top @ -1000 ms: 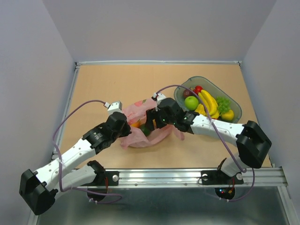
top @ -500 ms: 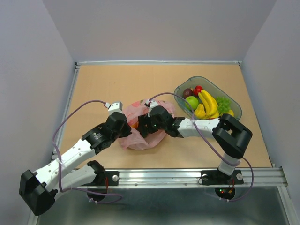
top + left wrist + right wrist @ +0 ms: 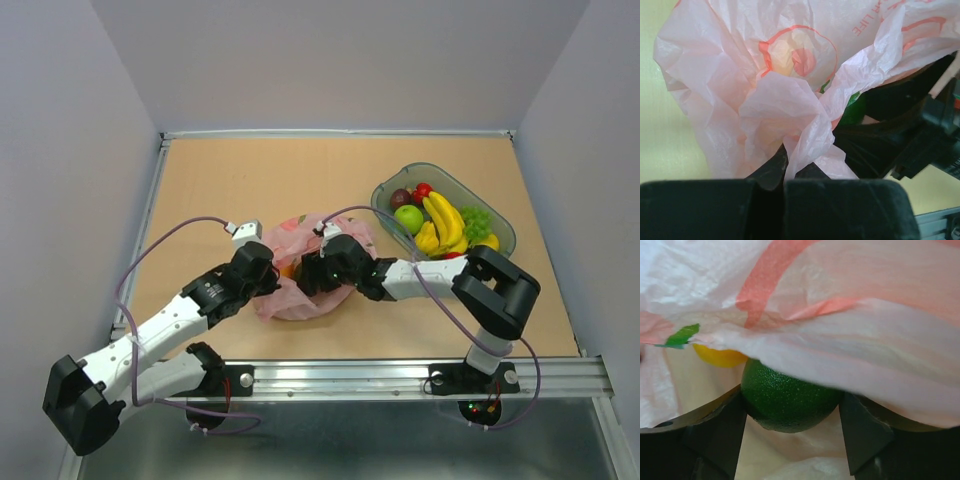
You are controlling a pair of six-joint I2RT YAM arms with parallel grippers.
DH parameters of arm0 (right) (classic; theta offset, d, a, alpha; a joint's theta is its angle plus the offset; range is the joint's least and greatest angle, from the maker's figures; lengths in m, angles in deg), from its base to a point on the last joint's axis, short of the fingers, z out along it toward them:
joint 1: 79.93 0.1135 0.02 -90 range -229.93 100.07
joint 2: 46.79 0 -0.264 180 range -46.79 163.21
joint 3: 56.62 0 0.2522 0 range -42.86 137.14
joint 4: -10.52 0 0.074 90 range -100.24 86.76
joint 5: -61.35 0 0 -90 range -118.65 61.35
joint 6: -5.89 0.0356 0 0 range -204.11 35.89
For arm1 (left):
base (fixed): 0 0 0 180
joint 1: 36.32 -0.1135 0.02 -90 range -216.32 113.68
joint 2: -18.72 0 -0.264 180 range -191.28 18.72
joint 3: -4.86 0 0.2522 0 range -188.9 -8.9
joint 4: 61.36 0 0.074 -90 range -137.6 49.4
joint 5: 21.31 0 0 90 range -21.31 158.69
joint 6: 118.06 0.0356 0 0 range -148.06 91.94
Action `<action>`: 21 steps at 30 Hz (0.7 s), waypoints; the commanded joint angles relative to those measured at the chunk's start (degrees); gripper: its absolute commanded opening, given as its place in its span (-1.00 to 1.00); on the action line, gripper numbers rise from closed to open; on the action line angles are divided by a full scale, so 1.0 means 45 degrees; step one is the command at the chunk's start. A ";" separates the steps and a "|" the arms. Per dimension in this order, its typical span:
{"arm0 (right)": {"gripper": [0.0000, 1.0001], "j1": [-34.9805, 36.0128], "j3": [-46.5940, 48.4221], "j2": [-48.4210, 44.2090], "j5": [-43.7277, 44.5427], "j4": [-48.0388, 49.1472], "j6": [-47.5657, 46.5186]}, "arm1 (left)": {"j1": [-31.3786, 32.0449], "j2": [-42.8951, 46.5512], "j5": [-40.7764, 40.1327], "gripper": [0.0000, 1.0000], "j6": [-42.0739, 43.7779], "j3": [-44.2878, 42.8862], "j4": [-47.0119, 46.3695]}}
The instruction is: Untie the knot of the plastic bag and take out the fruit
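Low, right gripper [image 3: 790, 396] clasps fruit [image 3: 785, 407] inside plastic bag [image 3: 865, 315].

Pink plastic bag [image 3: 283, 300] crumpled, translucent; round green fruit [image 3: 789, 401] inside; yellow fruit [image 3: 720, 358] beside

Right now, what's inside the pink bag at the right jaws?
A dark green fruit sits between the right jaws, a yellow fruit behind it. The pink bag film drapes over both; anything deeper is covered.

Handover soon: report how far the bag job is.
Done: the thin pink plastic bag is open; the grey oval tray holds fruit. In hand: left gripper pinches the bag, right gripper brackets a dark green round fruit inside. Left: lifting it, plus a yellow fruit.
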 commanded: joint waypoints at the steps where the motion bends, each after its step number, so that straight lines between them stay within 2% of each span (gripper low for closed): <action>1: -0.62 0.0111 -0.0458 -0.1282 0.0241 0.0869 -0.0338 | -0.0099 -0.0266 -0.0951 -1.00 0.0295 -0.0112 -0.0157; 4: -0.80 0.0111 -0.0732 -0.2237 0.0280 0.0596 -0.0573 | -0.0352 -0.0500 -0.1342 -1.00 0.0607 -0.0248 -0.0176; 14: -0.92 0.0092 -0.1456 -0.5521 -0.0403 -0.0830 -0.1569 | -0.2947 -0.1417 -0.1012 -1.00 0.3221 -0.1029 -0.1269; 16: -0.94 0.0091 -0.1224 -0.6377 -0.0287 -0.1103 -0.1686 | -0.3087 -0.1594 -0.0934 -1.00 0.3614 -0.1244 -0.1523; 18: -0.99 0.0111 -0.0872 -0.6849 0.0179 -0.1376 -0.1842 | -0.3146 -0.1634 -0.0779 -1.00 0.4024 -0.1323 -0.1795; 21: -0.99 0.0072 0.0318 -0.7203 0.2228 -0.2643 -0.2310 | -0.3146 -0.1420 -0.0174 -1.00 0.4299 -0.1168 -0.2206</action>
